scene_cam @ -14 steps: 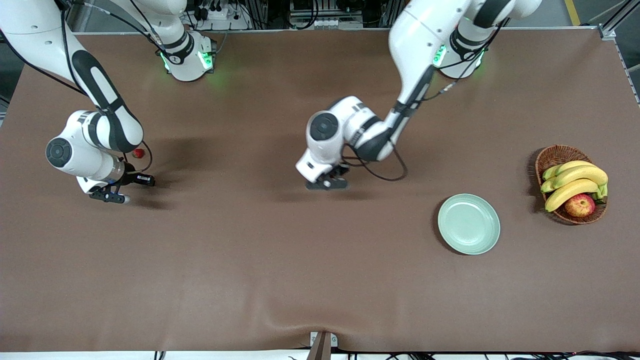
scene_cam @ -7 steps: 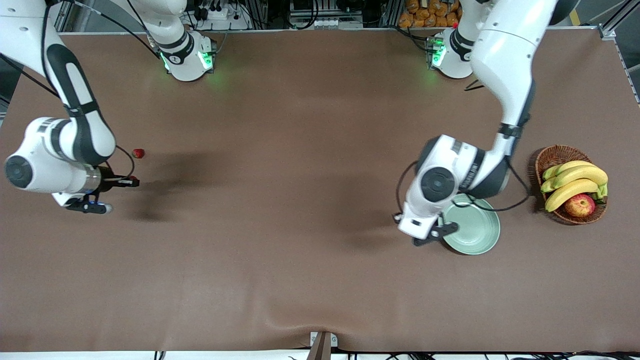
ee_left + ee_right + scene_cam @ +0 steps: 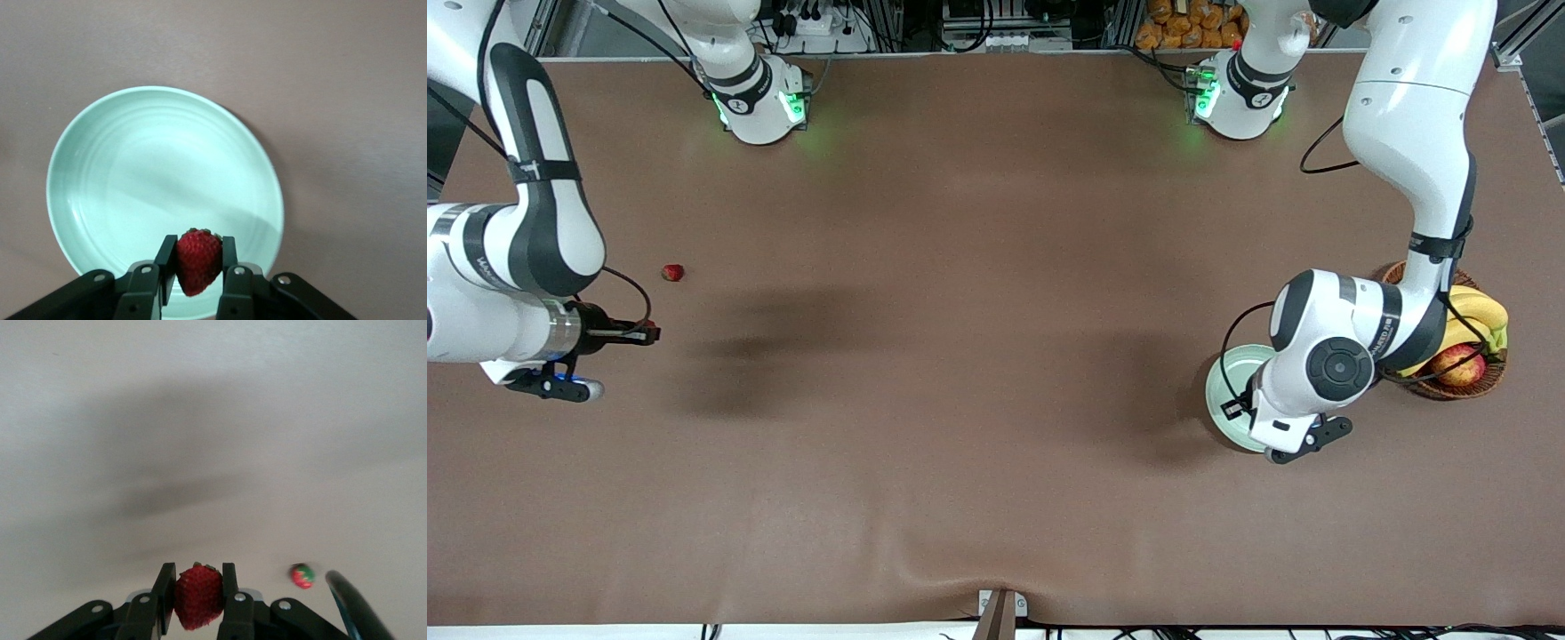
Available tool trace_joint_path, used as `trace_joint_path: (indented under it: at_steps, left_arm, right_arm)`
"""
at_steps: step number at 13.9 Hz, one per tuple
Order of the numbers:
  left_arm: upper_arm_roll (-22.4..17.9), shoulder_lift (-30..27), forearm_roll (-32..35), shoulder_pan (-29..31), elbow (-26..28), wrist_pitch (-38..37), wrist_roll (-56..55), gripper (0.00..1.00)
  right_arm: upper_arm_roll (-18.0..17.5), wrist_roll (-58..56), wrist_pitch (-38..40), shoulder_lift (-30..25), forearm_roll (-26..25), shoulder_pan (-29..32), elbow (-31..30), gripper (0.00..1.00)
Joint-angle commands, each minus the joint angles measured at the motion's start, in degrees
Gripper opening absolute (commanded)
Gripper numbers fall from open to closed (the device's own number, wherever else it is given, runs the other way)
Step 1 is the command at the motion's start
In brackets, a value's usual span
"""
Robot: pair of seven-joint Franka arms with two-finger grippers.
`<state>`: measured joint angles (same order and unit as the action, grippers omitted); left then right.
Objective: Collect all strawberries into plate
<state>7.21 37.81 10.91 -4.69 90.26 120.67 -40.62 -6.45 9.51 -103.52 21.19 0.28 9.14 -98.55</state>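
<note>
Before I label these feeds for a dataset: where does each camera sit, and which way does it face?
Front view: high, facing both arm bases, down on the brown table.
Left wrist view: on the left gripper, pinching a small red strawberry over the round pale-green plate.
Right wrist view: on the right gripper, holding another strawberry; a loose strawberry also shows in front view.

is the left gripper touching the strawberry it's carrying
Touching. In the left wrist view the left gripper has both fingers pressed against the sides of the strawberry, held over the plate.
</note>
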Motion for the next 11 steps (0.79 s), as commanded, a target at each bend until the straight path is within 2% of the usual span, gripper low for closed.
trace_joint_path:
  at_steps: [1,2,3,6,11]
  left_arm:
    - [0.7,0.2,1.2,1.3,1.7,1.0,1.0,0.16]
    - [0.8,0.3,1.2,1.3,1.8,1.1,1.0,0.44]
    - [0.7,0.2,1.2,1.2,1.8,1.1,1.0,0.97]
    - [0.8,-0.2,1.2,1.1,1.5,1.0,1.0,1.0]
    - [1.1,-0.2,1.3,-0.1,1.0,1.2,1.0,1.0]
  right_arm:
    - [0.2,6.6,1.0,0.3,4.4,-3.1,1.3,0.0]
    - [0.3,9.1,0.9,0.4,6.0,-4.5,1.9,0.0]
    - [0.3,12.0,0.8,0.4,6.7,-6.1,2.2,0.0]
    - [0.3,21.2,-0.3,1.4,8.9,-10.8,4.3,0.0]
    - [0.3,39.2,-8.4,4.1,10.5,-21.4,4.4,0.0]
